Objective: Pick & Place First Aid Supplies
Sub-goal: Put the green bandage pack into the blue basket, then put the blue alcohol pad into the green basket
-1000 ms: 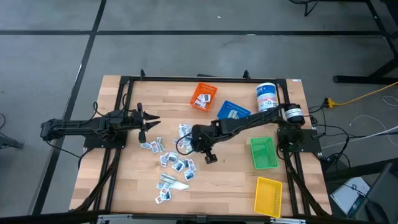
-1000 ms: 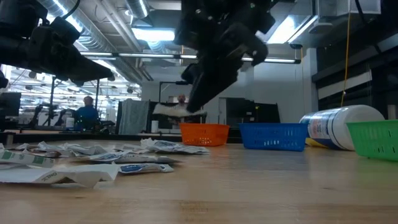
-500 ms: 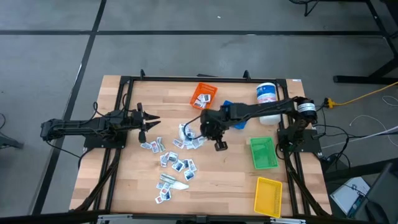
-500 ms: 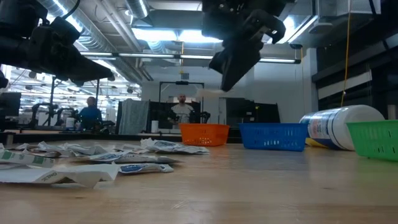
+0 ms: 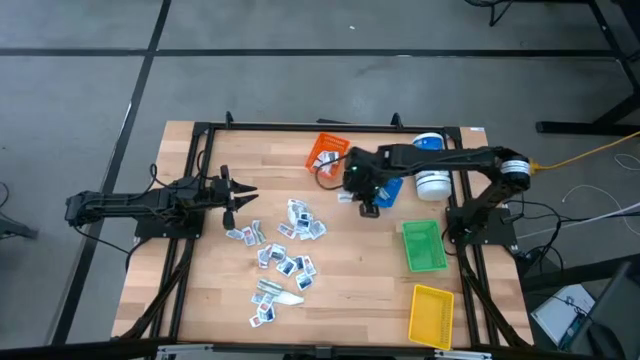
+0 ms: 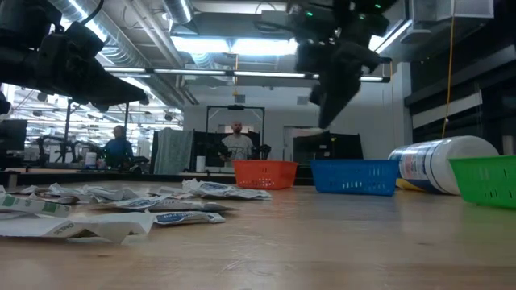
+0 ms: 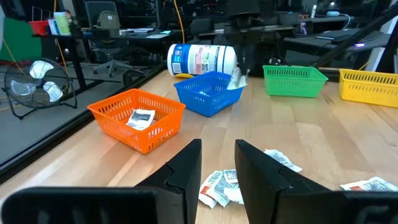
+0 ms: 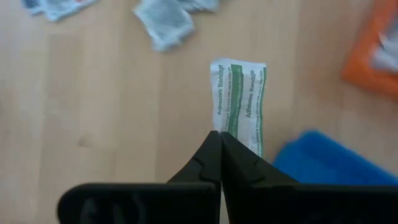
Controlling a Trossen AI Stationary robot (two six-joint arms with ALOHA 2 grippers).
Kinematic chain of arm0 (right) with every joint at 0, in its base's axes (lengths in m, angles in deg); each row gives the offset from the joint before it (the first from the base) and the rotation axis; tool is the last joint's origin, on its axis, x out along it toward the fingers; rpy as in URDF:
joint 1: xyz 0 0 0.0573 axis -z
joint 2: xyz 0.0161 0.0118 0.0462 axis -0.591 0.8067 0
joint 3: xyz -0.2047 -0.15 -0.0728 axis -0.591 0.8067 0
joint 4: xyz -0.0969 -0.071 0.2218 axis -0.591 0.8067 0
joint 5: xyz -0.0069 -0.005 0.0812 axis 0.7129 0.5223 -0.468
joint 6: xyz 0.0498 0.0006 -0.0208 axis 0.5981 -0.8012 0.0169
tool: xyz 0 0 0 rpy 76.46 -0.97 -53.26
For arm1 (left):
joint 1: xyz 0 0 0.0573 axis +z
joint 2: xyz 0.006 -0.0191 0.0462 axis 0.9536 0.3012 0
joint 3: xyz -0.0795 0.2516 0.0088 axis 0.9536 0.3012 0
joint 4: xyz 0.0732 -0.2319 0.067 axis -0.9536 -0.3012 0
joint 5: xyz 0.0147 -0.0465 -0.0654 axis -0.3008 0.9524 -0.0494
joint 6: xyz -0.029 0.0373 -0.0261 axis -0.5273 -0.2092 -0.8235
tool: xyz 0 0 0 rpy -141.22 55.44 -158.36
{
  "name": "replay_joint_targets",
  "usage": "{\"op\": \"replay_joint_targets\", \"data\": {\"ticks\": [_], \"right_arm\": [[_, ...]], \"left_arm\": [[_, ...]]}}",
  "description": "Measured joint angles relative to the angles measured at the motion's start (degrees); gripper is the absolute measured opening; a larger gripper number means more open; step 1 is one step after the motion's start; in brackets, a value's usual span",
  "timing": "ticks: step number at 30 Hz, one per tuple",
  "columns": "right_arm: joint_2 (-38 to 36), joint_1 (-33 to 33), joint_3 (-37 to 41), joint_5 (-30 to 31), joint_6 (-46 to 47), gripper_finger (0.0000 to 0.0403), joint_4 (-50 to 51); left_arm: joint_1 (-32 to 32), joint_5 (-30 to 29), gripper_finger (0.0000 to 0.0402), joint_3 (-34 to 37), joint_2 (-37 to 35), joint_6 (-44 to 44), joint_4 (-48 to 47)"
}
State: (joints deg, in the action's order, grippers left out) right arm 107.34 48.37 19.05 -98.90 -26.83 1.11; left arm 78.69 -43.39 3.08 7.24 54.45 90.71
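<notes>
The wooden table (image 5: 370, 280) is carrying four bins along its right half and a scatter of first aid packets (image 5: 285, 255) near its middle. The left gripper (image 5: 240, 195) is waiting at the left side, its fingers slightly apart on nothing. The right gripper (image 8: 221, 140) is hanging between the orange bin (image 5: 326, 155) and the blue bin (image 5: 385, 180), fingers pinched together on one end of an adhesive bandage packet (image 8: 241, 99). The packet's long axis is running straight out from the fingertips, and the blue bin is lying just beside it, so the right arm is the nearer one for a drop
</notes>
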Motion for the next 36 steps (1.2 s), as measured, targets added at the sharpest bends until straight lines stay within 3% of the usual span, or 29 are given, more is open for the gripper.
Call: {"op": "replay_joint_targets", "data": {"ticks": [8,13,20,30,36], "right_arm": [[-11.3,4.0,12.6,0.0,5.3,0.0002,-7.0],[-15.6,5.4,16.6,6.2,12.9,0.0002,-6.6],[-15.8,5.7,19.1,14.7,18.3,0.0005,-7.2],[-15.6,5.7,20.2,16.8,22.6,0.0037,-9.7],[-15.6,5.8,20.2,19.5,24.5,0.0081,-9.5]], "left_arm": [[0.0,0.0,0.0091,0.0,0.0,0.0,0.0],[0.0,0.0,0.0093,0.0,0.0,0.0,0.0],[0.0,0.0,0.0092,0.0,0.0,0.0,0.0],[0.0,0.0,0.0092,0.0,0.0,0.0,0.0],[0.0,0.0,0.0091,0.0,0.0,0.0,0.0]]}}
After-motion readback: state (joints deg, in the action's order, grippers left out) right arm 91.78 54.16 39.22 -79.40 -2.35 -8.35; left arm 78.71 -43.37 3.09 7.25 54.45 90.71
